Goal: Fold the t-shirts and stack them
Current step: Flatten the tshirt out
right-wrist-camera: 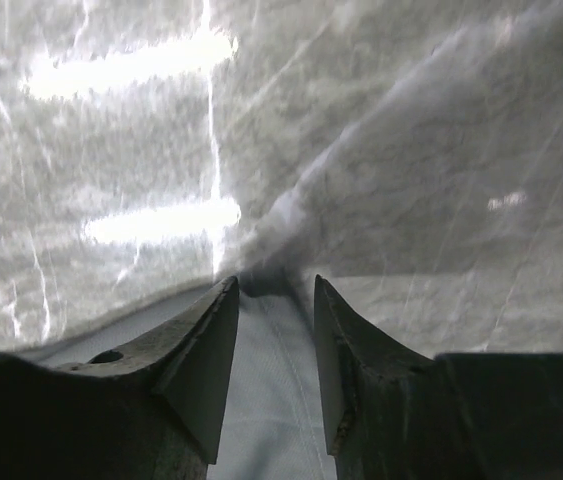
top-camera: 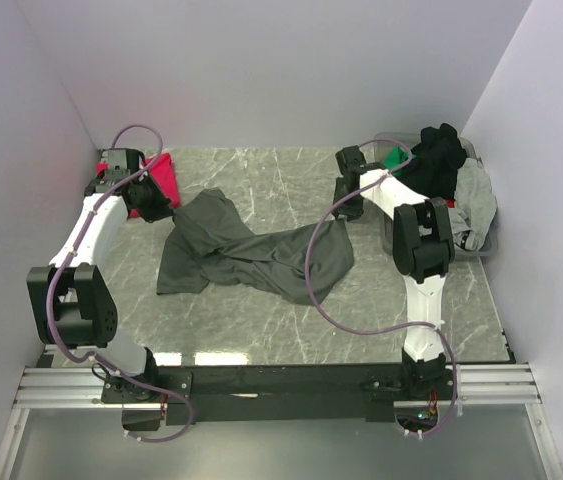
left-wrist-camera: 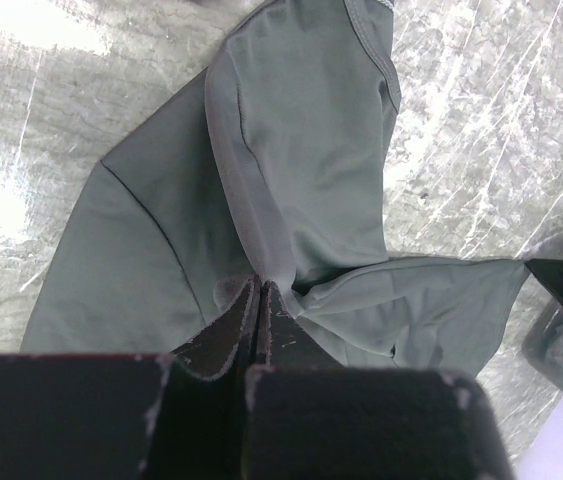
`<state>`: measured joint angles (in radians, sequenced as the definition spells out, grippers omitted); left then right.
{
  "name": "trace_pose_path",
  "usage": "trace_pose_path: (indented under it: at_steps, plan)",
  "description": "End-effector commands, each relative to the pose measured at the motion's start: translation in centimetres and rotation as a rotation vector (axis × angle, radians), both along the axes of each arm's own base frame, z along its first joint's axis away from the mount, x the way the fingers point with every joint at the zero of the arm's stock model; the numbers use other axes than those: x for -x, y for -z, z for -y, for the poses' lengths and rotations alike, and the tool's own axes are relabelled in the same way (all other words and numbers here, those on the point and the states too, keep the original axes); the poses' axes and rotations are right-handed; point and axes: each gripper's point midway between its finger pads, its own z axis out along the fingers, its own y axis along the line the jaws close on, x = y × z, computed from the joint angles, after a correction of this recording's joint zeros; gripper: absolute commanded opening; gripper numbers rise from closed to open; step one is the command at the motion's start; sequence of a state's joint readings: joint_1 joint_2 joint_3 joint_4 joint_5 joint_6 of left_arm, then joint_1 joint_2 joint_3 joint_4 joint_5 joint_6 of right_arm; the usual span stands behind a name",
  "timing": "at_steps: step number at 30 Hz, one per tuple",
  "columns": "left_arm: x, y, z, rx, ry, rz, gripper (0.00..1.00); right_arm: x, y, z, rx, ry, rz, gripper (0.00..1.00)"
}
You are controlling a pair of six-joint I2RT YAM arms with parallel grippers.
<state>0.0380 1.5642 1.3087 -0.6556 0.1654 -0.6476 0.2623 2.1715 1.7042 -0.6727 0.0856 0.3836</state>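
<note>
- Table (top-camera: 261, 330): marble slab with glare patches. The bare stretch low in the top view looks like the best place to lay the fold out.
- Charcoal-grey t-shirt (top-camera: 251, 255): centre of the top view, bunched and twisted, running from the left gripper's side across to the right one and sagging on the slab. I read the step as getting two grips and then stretching it flat. No fold has been made yet.
- Clear tub (top-camera: 489, 240): right edge of the top view. It holds the black shirt (top-camera: 439, 150), the light grey shirt (top-camera: 476, 190) and the green shirt (top-camera: 397, 156) in a heap. Leave it alone and keep the right elbow off it.
- Magenta-red t-shirt (top-camera: 164, 172): upper left, folded flat near the wall and close to the left arm. Don't drag it along when pulling.
- Left gripper (left-wrist-camera: 259, 300): clamped tight on a pinch of the grey cloth, lower centre of the left wrist view. I can't tell whether it has hem or shoulder. Hold that bite and don't regrip.
- Right gripper (right-wrist-camera: 273, 290): jaws about half apart with grey cloth lying in the gap, not pinched. Push in deeper before closing so the pads catch more than the edge.
- Once both grips are on, lift just clear, pull the two apart evenly and lower the shirt flat.
- Risk: a thin bite on the right slips as soon as tension comes on.
</note>
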Motion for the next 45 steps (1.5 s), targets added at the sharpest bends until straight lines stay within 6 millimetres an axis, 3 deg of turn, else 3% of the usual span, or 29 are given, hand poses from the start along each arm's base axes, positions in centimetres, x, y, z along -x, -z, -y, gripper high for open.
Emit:
trace_pose_path:
  at_steps: [1, 16, 19, 21, 24, 27, 30, 33, 34, 36, 37, 39, 40, 42, 43, 45]
  plan:
    - [-0.6, -1.5, 0.2, 0.012, 0.016, 0.051, 0.0, -1.2, 0.1, -0.1, -0.01, 0.002, 0.015, 0.42]
    - [-1.2, -1.1, 0.3, 0.019, 0.02, 0.043, 0.0, 0.8, 0.8, -0.5, -0.041, -0.014, -0.028, 0.31]
    - [-1.3, -0.9, 0.3, 0.021, 0.021, 0.04, 0.0, 0.9, 0.8, -0.7, -0.054, -0.015, -0.039, 0.21]
    - [-1.4, -0.8, 0.4, 0.022, 0.022, 0.037, 0.0, 1.1, 0.7, -0.7, -0.055, -0.013, -0.047, 0.01]
    - [-1.5, -1.1, 0.2, 0.015, 0.02, 0.04, 0.0, 0.8, -0.9, -0.8, -0.061, -0.008, -0.023, 0.0]
    - [-2.0, -2.4, 0.0, 0.013, 0.009, 0.064, 0.0, 0.2, -4.0, -0.5, -0.057, -0.01, 0.025, 0.0]
    - [-3.6, -5.9, -1.0, 0.034, -0.032, 0.145, 0.0, -1.3, -10.5, -0.2, -0.071, -0.007, 0.146, 0.0]
    - [-5.0, -9.3, -1.5, 0.05, -0.052, 0.232, 0.0, -1.5, -14.6, 0.2, -0.091, 0.006, 0.21, 0.0]
    - [-5.7, -11.8, -1.7, 0.056, -0.063, 0.291, 0.0, -1.9, -17.7, 0.3, -0.112, 0.015, 0.274, 0.0]
    - [-6.5, -14.2, -2.1, 0.067, -0.073, 0.348, 0.0, -1.7, -20.3, 0.6, -0.127, 0.023, 0.31, 0.0]
    - [-7.0, -16.6, -2.0, 0.077, -0.074, 0.404, 0.0, -1.6, -23.4, 0.5, -0.147, 0.025, 0.373, 0.0]
    - [-7.4, -19.0, -2.1, 0.092, -0.076, 0.462, 0.0, -1.2, -26.0, 0.5, -0.164, 0.022, 0.421, 0.0]
    - [-7.4, -21.1, -2.1, 0.103, -0.076, 0.512, 0.0, -0.6, -28.6, 0.6, -0.18, 0.014, 0.476, 0.0]
    - [-7.0, -24.1, -2.0, 0.103, -0.075, 0.591, 0.0, 0.0, -32.0, 0.6, -0.196, 0.004, 0.573, 0.0]
    - [-6.7, -25.8, -2.2, 0.1, -0.086, 0.633, 0.0, 1.5, -34.5, 1.0, -0.208, -0.002, 0.637, 0.0]
    - [-5.4, -29.2, -2.9, 0.075, -0.118, 0.727, 0.0, 2.5, -38.1, 1.2, -0.234, -0.012, 0.766, 0.0]
